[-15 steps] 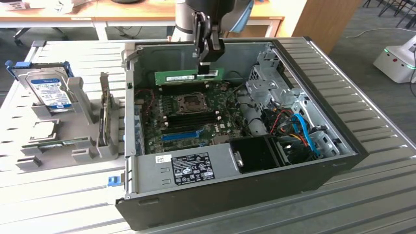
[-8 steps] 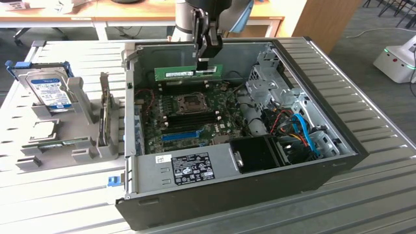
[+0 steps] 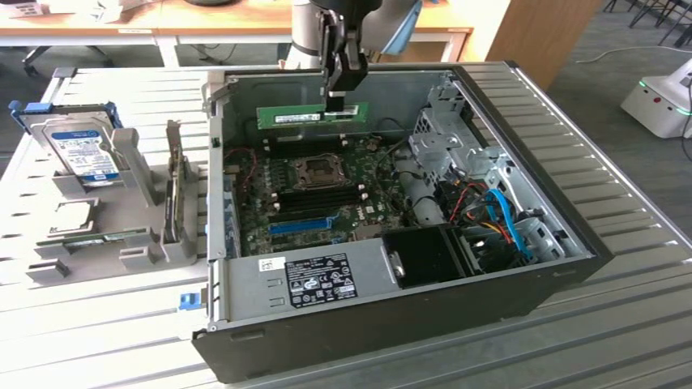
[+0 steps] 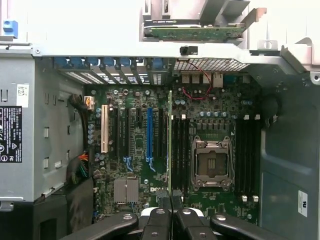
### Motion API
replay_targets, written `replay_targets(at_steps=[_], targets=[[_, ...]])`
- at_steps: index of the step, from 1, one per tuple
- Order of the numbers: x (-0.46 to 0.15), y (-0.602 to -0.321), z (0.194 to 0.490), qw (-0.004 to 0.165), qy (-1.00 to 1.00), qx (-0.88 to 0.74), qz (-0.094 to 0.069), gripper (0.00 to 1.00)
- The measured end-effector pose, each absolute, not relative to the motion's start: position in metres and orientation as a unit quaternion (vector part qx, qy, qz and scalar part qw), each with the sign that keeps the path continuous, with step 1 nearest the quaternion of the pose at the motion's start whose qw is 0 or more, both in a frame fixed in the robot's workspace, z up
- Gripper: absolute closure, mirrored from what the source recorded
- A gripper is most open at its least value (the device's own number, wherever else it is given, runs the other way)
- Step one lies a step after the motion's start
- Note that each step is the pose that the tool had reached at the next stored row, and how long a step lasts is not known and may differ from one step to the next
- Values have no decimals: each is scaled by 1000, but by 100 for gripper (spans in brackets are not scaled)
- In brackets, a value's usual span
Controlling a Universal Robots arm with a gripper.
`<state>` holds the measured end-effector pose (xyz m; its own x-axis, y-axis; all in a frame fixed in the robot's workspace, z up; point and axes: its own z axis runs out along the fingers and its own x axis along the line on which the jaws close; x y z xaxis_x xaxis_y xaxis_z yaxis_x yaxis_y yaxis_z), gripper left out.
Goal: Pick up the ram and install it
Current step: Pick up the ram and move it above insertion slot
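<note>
Gripper (image 4: 171,201) pinched narrow on the ram (image 4: 170,145), clamping its upper edge toward one end. The stick hangs edge-down over the motherboard (image 3: 324,190) inside the open case (image 3: 540,267). It looks light, stiff and fragile, so hold the board edges, not the chips

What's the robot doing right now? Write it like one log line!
held: ram | jaws: shut on it | place: over motherboard, inside computer case
</note>
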<state>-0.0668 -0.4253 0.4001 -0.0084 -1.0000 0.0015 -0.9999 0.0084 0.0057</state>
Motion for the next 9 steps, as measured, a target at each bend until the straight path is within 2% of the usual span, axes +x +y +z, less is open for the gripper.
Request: replay_targets(at_steps=[9], targets=[[-67,-425,392,2,-710,704,-1,88]])
